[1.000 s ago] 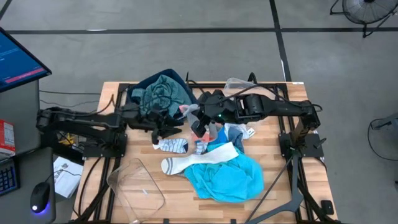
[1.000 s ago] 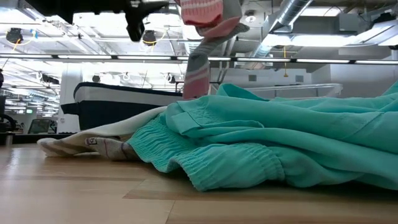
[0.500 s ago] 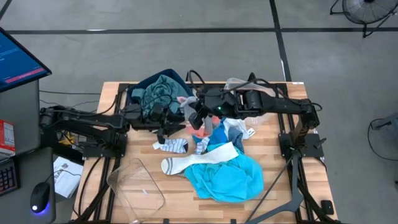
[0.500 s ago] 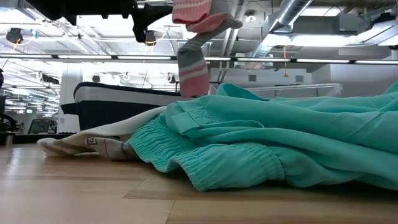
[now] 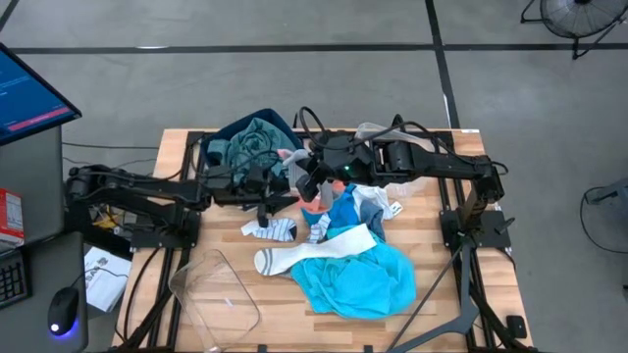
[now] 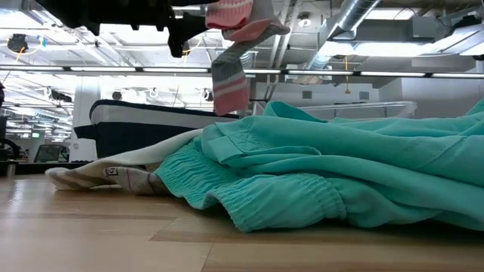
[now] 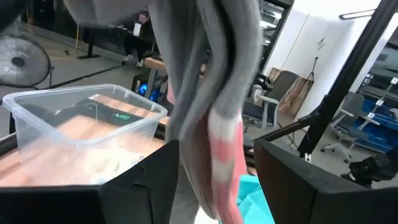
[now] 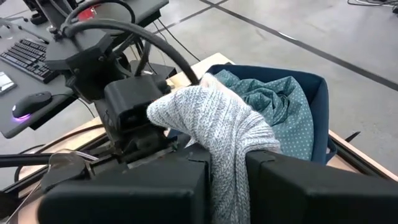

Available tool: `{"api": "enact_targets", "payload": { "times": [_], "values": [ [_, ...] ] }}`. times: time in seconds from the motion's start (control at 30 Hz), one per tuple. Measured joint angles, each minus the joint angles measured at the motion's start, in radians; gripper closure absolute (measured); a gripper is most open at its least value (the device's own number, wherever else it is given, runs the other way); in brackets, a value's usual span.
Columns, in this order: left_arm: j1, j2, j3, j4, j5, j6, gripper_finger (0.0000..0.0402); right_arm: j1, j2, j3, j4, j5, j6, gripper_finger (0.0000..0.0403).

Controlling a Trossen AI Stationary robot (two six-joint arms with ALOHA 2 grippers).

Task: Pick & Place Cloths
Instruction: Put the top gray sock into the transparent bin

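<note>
The dark blue bin [image 5: 257, 137] at the table's [image 5: 432, 265] 11 o'clock holds a teal shirt [image 5: 250, 147]. Right gripper [image 5: 306, 184] fingers grip a grey-and-coral sock [image 6: 231, 72] beside it; left gripper [image 5: 267, 186] near, fingers unclear

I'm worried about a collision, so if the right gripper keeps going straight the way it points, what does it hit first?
Probably the dark blue bin, just past the grey-and-coral sock the right gripper holds; the left gripper sits off to one side.

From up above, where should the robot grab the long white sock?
Best guess: grab the white sock across its narrow leg part, coming straight down. It lies mostly on the turquoise top, which might get pinched too.
</note>
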Motion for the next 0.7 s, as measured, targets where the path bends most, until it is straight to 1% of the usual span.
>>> {"api": "enact_targets", "payload": {
  "times": [0.1,0.17,0.2,0.3,0.33,0.43,0.57,0.7],
  "values": [
    [0.0,0.016,0.023,0.004,-0.001,0.0,0.0225,0.002,0.0,0.0,-0.001,0.0,0.0,0.0375],
    [0.0,0.018,0.03,0.003,0.0,-0.001,0.0253,0.005,0.0,0.0,-0.004,0.0,0.0,0.0375],
    [0.0,0.017,0.03,0.003,0.0,-0.002,0.0274,0.007,0.0,0.0,-0.006,0.0,0.0,0.0375],
    [0.0,0.015,0.03,0.002,0.0,-0.003,0.0359,0.009,0.0,0.0,-0.013,0.0,0.0,0.037],
    [0.0,0.015,0.03,0.002,-0.001,-0.005,0.038,0.01,0.0,0.0,-0.02,0.0,0.0,0.0369],
    [0.0,0.015,0.03,0.001,-0.028,-0.013,0.0396,0.01,0.0,0.0,-0.042,-0.001,-0.001,0.0364],
    [0.0,-0.01,0.032,0.003,-0.03,-0.049,0.0401,0.008,0.0,0.0,-0.054,-0.001,-0.003,0.0356],
    [-0.022,-0.09,0.031,0.0,-0.035,-0.089,0.0401,0.009,-0.008,-0.001,-0.097,-0.002,-0.003,0.0347]
  ]
}}
